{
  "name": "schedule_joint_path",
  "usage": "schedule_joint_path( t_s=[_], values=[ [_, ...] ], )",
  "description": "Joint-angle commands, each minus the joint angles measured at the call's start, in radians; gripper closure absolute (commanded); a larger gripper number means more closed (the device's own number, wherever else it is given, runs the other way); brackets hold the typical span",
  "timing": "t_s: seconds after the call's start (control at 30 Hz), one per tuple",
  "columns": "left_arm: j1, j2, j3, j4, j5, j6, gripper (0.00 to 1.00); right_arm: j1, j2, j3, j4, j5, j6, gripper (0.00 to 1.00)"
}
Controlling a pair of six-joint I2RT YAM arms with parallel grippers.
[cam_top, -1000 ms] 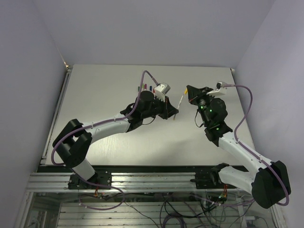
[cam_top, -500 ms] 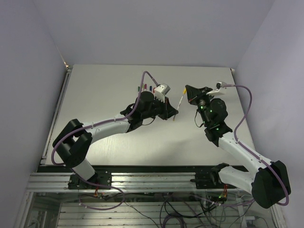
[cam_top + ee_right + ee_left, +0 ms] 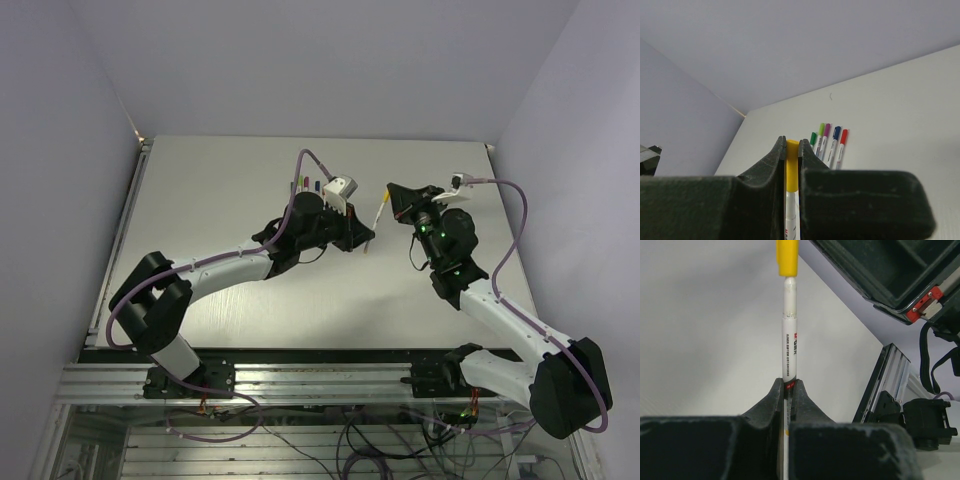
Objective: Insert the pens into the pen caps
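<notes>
Thin white-grey marker pen (image 3: 790, 335): printed barrel, stubby yellow plastic cap (image 3: 788, 257) over its 12 o'clock end. Pen spans between the two grippers above pale grey table (image 3: 700, 340). Left gripper (image 3: 788, 386) pinches barrel's lower end; pen projects toward 12 o'clock. Right gripper (image 3: 792, 145) pinches cap. Five other capped pens (image 3: 830, 142) lie on table at 9 o'clock from right gripper.

My left gripper (image 3: 790, 385) is matte black, my right gripper (image 3: 791, 143) the same. The pen (image 3: 791, 340) is white with small black and red print, its cap (image 3: 788, 257) bright yellow. The other pens (image 3: 832, 145) are white-barrelled, topped green, purple, blue and red. The table (image 3: 900, 100) is pale grey, the wall (image 3: 790, 50) lilac.
</notes>
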Motion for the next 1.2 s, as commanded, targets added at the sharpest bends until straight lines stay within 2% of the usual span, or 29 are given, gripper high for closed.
schedule_joint_path(
  t_s=[0.0, 0.27, 0.57, 0.93, 1.17],
  values=[
    [-0.005, -0.032, -0.006, 0.044, -0.015, 0.006, 0.93, -0.002, -0.004, -0.01, -0.001, -0.007, 0.0, 1.0],
    [-0.004, -0.027, -0.008, 0.069, -0.031, -0.013, 0.93, -0.003, 0.006, -0.004, -0.044, -0.099, 0.008, 1.0],
    [0.005, -0.013, 0.023, 0.105, -0.068, -0.035, 0.93, -0.002, 0.088, 0.028, -0.169, -0.314, -0.03, 1.0],
    [0.085, 0.006, 0.06, 0.236, -0.075, -0.099, 0.93, 0.008, 0.209, 0.068, -0.346, -0.383, -0.075, 1.0],
    [0.12, 0.024, 0.109, 0.263, -0.106, -0.093, 0.93, 0.089, 0.248, 0.056, -0.378, -0.356, -0.087, 1.0]
  ],
)
